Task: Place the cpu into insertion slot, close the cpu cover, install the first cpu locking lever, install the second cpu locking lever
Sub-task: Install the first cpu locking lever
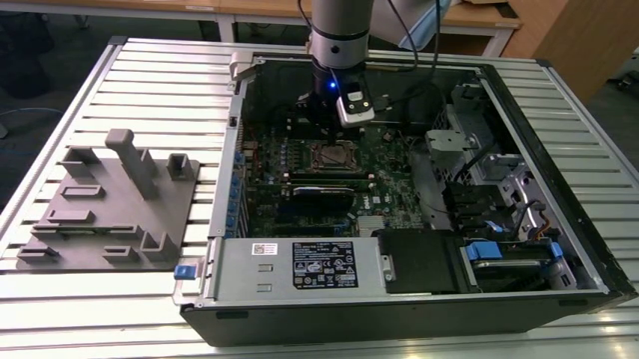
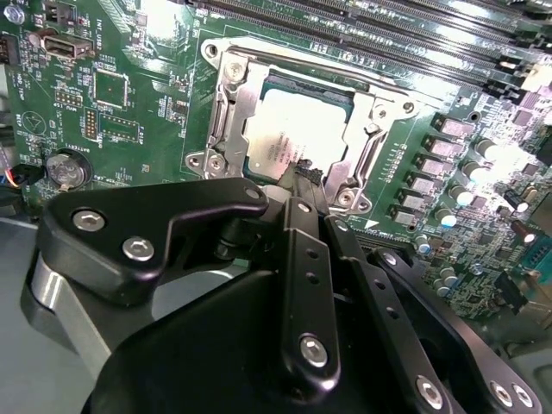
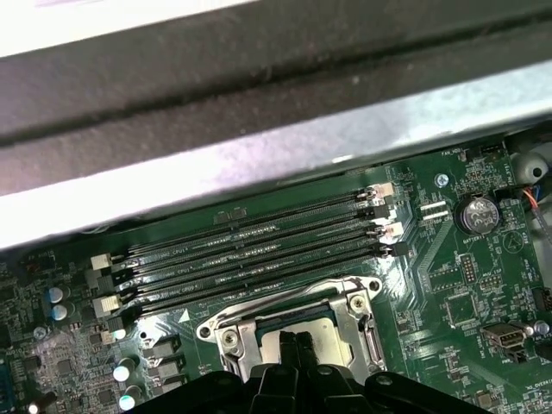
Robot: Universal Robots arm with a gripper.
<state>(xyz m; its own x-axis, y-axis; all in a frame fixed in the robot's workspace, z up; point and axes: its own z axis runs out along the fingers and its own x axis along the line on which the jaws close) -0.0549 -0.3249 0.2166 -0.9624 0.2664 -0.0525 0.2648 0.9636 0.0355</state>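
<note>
Your arm (image 1: 337,30) stood over the open computer case (image 1: 399,318), which lay on the slatted desk (image 1: 150,67). In the exterior view your tool (image 1: 333,142) hung just above the insertion slot (image 1: 336,157). The slot sat on the green motherboard (image 1: 394,176), toward eleven o'clock from the case's middle. A grey fixture block (image 1: 110,202) rested on the desk at nine o'clock from the case, well apart from the tool. The power supply (image 1: 289,265) lay along the case's six o'clock edge.

In the second wrist view you had the cpu (image 2: 293,129) seated in the slot, its silvery top facing up. The cpu cover (image 2: 226,112) lay flat around it, and the chip's top showed through the cover's square window. The tool's fingers (image 2: 302,250) were together, with nothing visible between them. Their tips stood at the rim of that window, over the edge of the chip. You could not tell from these views whether the tips touched the metal or hung just clear of it.

In the first wrist view the long black memory slots (image 3: 259,250) ran alongside one edge of the cover, near it but apart. A round coin battery (image 2: 67,168) sat on the board, well apart from the slot.
</note>
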